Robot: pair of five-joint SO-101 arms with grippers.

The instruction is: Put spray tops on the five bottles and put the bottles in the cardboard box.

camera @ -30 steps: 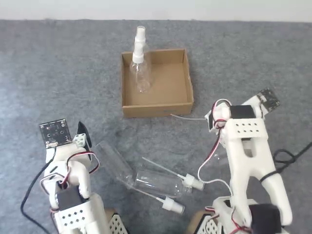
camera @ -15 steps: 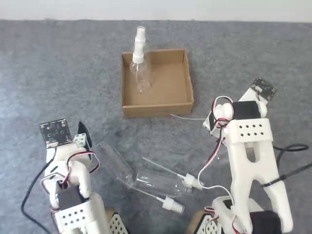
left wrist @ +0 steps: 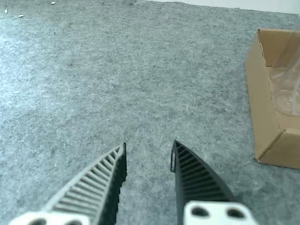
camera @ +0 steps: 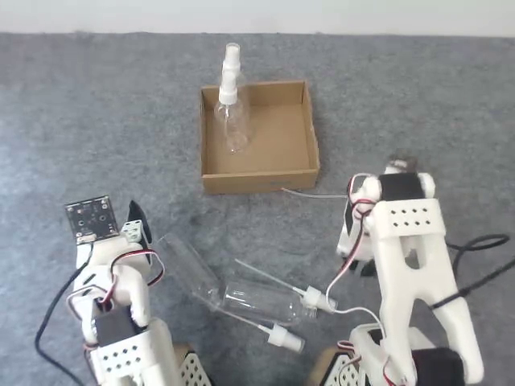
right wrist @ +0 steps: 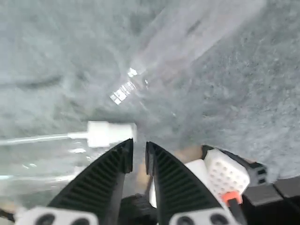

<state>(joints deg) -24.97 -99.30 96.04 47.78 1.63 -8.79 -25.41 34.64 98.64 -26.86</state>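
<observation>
Left gripper (left wrist: 147, 149) is open a fair way with nothing in it. It hangs over bare carpet (left wrist: 93, 70), well back from the box (left wrist: 263, 110). Right gripper (right wrist: 138, 144) is pinched almost together, with just a sliver between the jaws and nothing held. Its tips sit right by a white spray top (right wrist: 111, 133) whose thin tube runs off along the carpet.

From above, two clear bottles lie flat between the arms. The left bottle (camera: 189, 269) is on a diagonal, from beside the left arm down toward the middle. I can't tell which end is the neck. It touches the middle bottle (camera: 261, 299), which lies roughly crosswise with one end toward the right arm.

The far top (camera: 319, 302) is at that end, head toward the right arm. Its tube slants back alongside the bottle, not inside it as far as I can tell. The near top (camera: 286, 338) lies loose just beside it, pointing the same way.

In the box, the boxed bottle (camera: 232, 125) stands upright with its sprayer on top. Another sprayer (camera: 232, 55) sits right past it, and I can't tell what it's on. A stray tube (camera: 310, 193) lies just in front of the box, with one end under the right arm.
</observation>
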